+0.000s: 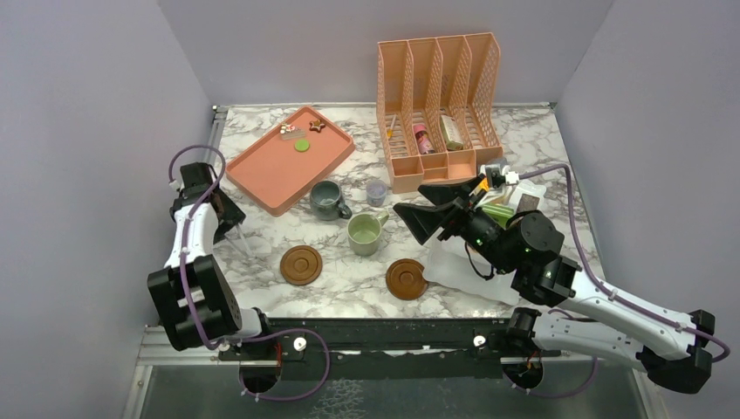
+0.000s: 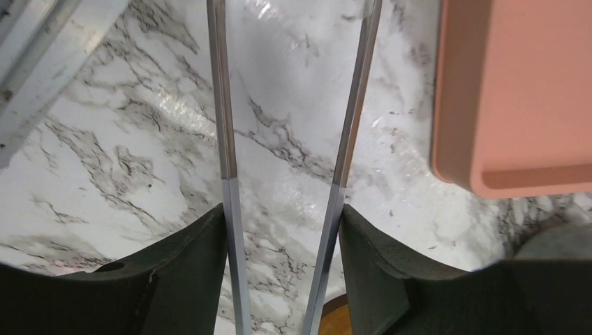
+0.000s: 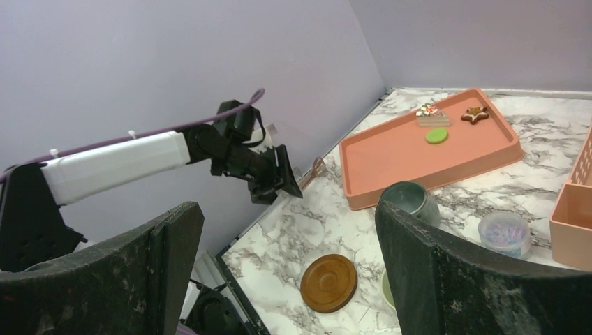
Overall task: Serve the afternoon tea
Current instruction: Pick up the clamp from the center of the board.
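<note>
Claws: left claw (image 2: 283,209) parted, holding metal tongs; right claw (image 3: 286,265) wide, empty.

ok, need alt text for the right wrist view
The right tool's two dark fingers frame the foreground, spread wide and empty. Beyond them on the marble table are a brown coaster, a grey-blue mug and a salmon tray holding three small toy treats. The left arm reaches in from the left.

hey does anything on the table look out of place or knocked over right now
Nothing is spilled or tipped. Both mugs, the grey-blue mug and the pale green mug, stand upright on bare marble while the two brown coasters sit empty nearer the arms. The pink tray lies askew to the table edges.
</note>
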`<state>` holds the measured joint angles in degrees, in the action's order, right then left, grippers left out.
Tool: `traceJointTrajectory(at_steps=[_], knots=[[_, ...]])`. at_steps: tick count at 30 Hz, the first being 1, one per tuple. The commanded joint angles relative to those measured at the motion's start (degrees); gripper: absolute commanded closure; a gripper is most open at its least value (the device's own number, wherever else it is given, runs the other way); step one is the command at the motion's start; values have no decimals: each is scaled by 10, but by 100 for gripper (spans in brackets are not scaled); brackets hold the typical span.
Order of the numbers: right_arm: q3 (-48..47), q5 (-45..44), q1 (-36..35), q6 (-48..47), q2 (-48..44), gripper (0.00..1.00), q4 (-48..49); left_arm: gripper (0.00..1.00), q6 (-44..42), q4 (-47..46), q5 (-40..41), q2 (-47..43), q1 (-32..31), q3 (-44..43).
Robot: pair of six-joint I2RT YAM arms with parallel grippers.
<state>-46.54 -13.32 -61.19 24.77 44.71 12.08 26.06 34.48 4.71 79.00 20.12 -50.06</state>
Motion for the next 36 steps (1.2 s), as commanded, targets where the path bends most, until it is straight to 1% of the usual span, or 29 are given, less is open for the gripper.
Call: traceJointTrajectory(at_steps=[1, 8, 10, 16, 18, 22, 28, 31, 36], knots=[[-19, 7, -4, -10, 4, 1, 22, 43, -24, 46, -18, -31, 2, -55], [-8, -3, -4, -10, -6, 1, 21, 48, -20, 50, -65, -49, 2, -56], [-10, -2, -4, -10, -4, 1, 19, 49, -25, 52, -66, -53, 2, -58], [-8, -2, -4, -9, -6, 1, 17, 50, -34, 63, -52, -81, 2, -79], [-10, -4, -4, -11, -6, 1, 16, 52, -43, 65, -52, -83, 1, -94], [-15, -3, -4, -13, -7, 1, 11, 54, -66, 77, -22, -85, 0, -129], [-14, -7, -4, -13, -2, 1, 8, 55, -91, 83, 0, -98, -10, -180], [-15, -7, -4, -15, 5, 1, 8, 55, -103, 80, -12, -97, -28, -212], [-26, -8, -4, -29, 20, 1, 0, 55, -115, 81, -9, -54, -94, -288]])
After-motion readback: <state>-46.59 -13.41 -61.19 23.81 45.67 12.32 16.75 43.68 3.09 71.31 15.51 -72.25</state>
